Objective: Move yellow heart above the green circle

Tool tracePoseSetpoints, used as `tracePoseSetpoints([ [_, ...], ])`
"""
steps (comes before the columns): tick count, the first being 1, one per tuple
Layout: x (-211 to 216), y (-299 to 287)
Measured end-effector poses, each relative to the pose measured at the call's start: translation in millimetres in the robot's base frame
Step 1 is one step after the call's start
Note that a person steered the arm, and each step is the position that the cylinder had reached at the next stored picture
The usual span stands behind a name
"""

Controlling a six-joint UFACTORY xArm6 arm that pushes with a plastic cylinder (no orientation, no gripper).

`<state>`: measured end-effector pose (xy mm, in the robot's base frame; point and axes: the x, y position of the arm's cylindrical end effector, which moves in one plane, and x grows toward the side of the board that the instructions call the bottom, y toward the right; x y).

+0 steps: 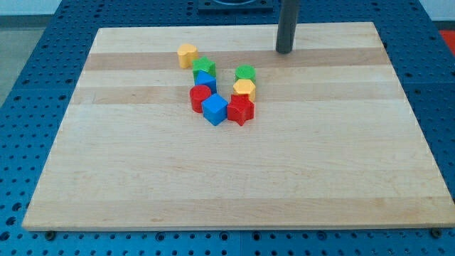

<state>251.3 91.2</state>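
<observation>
**A:** There is no hand to open or close here, only the rod, and your tip (285,51) rests on bare wood near the view's top edge, gripping nothing and well apart from every block. Where is your target?

**B:** The yellow heart (187,55) sits at the view's upper left of the cluster, just beside the green star (204,67). The green circle (245,72) is off to the view's right of it, with a yellow hexagon (244,89) touching its lower side.

**A:** Then, as I judge it, you need to carry the heart rightward to the open wood above the circle. Bring your tip round to the heart's left side first, passing along the view's top so you disturb nothing.

**B:** And the push itself?

**A:** Keep it level and through the heart's middle. Strike low and you will likely drive it into the green star or the blue block (205,81) below; strike off-centre and it may spin away.

**B:** When should you stop?

**A:** Once the heart stands directly above the green circle, near it but not shoving it. The red blocks (200,97) and the rest should stay untouched.
</observation>
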Motion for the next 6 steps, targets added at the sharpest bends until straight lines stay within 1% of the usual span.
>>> tracePoseSetpoints([
  [1, -32, -38],
  [3, -41, -160],
  [4, -37, -214],
  [5, -14, -242],
  [6, 19, -255],
])
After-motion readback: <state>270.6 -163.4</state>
